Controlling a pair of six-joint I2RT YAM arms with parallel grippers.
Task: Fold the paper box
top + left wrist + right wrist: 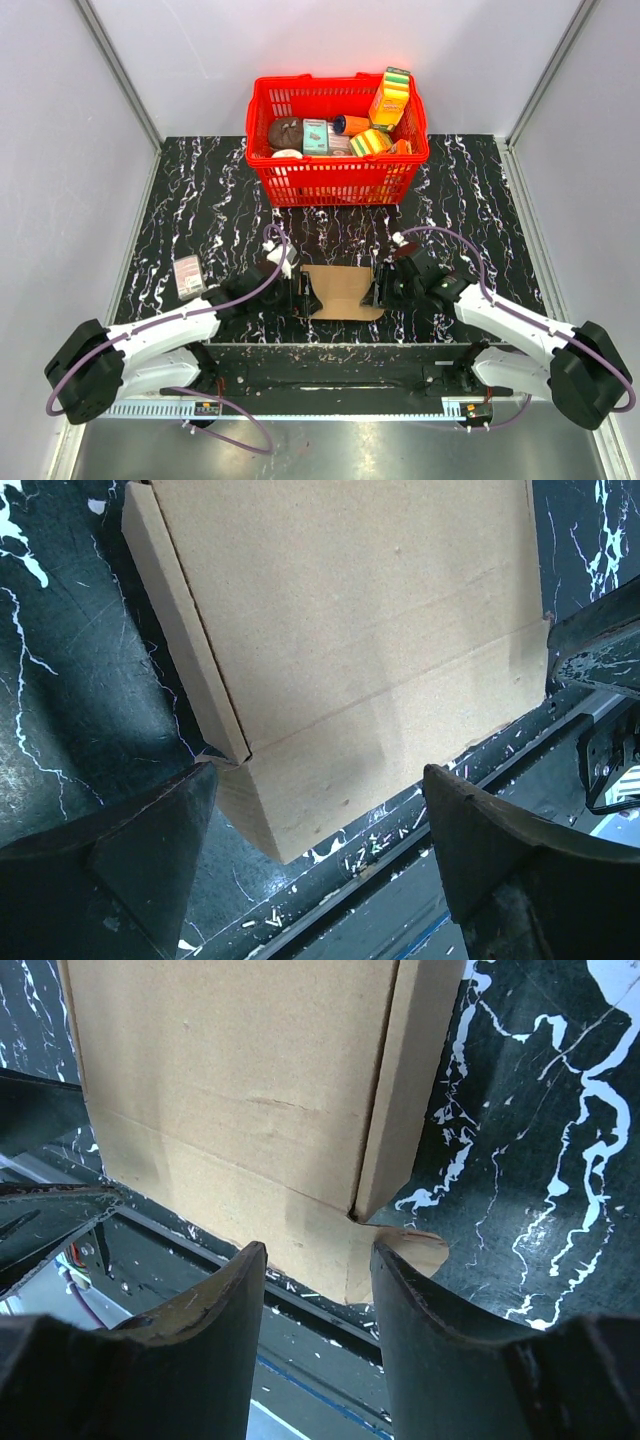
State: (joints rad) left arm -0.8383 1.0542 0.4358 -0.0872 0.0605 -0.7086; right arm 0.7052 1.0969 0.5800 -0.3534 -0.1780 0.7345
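paper box cut off by top edge.

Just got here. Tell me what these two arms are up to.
The two arms flank the paper box, brown cardboard lying on the table near their bases. The left tool hangs wide open at its left edge; the right tool is open over its right edge. Neither appears to be gripping it. A red basket stands farther back.
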